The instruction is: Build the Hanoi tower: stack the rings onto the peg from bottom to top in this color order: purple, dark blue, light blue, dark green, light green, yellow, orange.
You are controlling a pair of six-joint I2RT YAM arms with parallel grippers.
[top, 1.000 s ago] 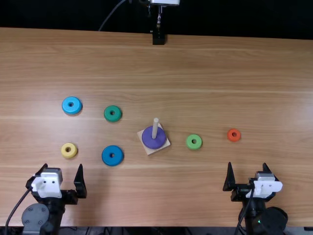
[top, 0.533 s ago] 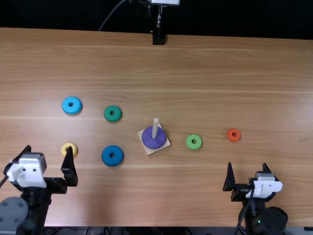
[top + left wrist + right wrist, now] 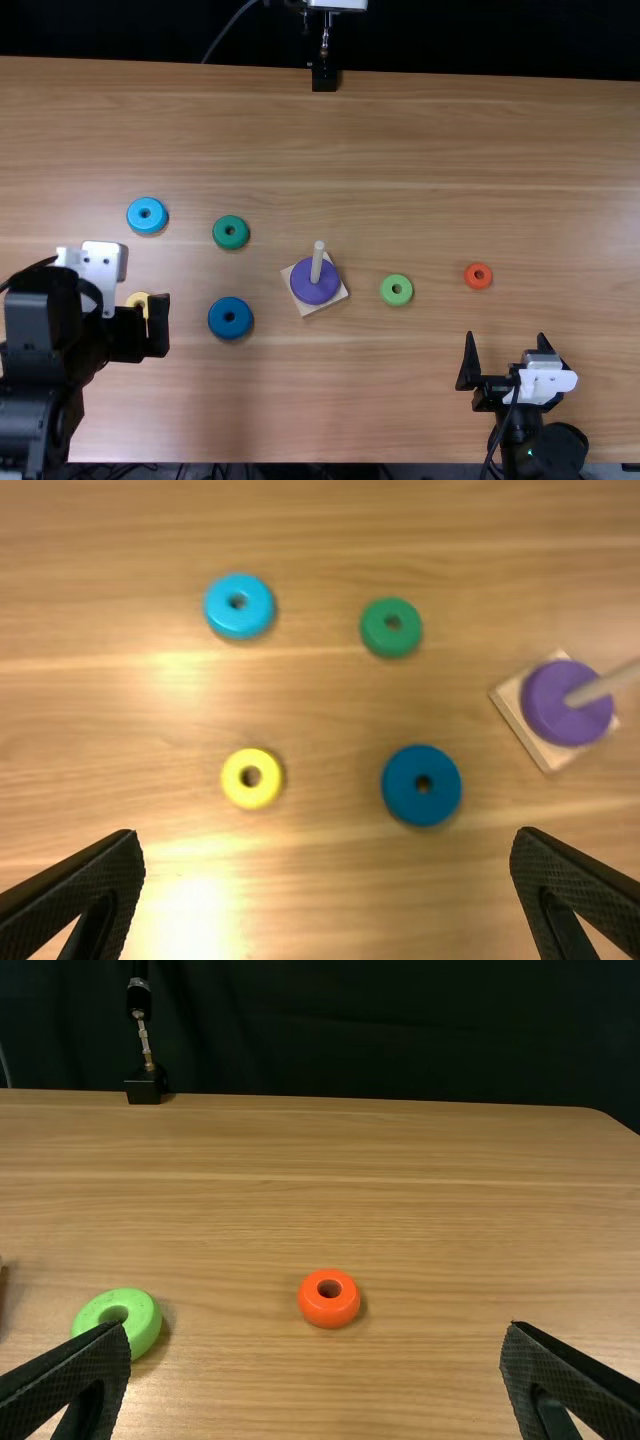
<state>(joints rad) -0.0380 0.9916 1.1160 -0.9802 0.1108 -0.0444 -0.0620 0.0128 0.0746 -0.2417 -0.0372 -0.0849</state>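
with noon at the table's far edge in the top view, the dark blue ring [image 3: 219, 322] lay at roughly three o'clock from the left gripper [image 3: 328, 840], whose arm was clearly the nearer one. its fingers were spread wide, holding nothing. the ring lay flat, round with no long axis, so its upright hole mattered more than any turn of the wrist. from it, the peg [image 3: 317, 262] stood at about two o'clock, with the purple ring [image 3: 302, 284] already around its foot; dark blue looked to be the next one due. the right gripper [image 3: 506, 336], between three and four o'clock from the peg, was spread and empty too. the left wrist view showed the yellow ring [image 3: 237, 790] whole, where in the top view the gripper covered part of it; that neighbour, at about nine o'clock from the dark blue one, probably wanted some care.
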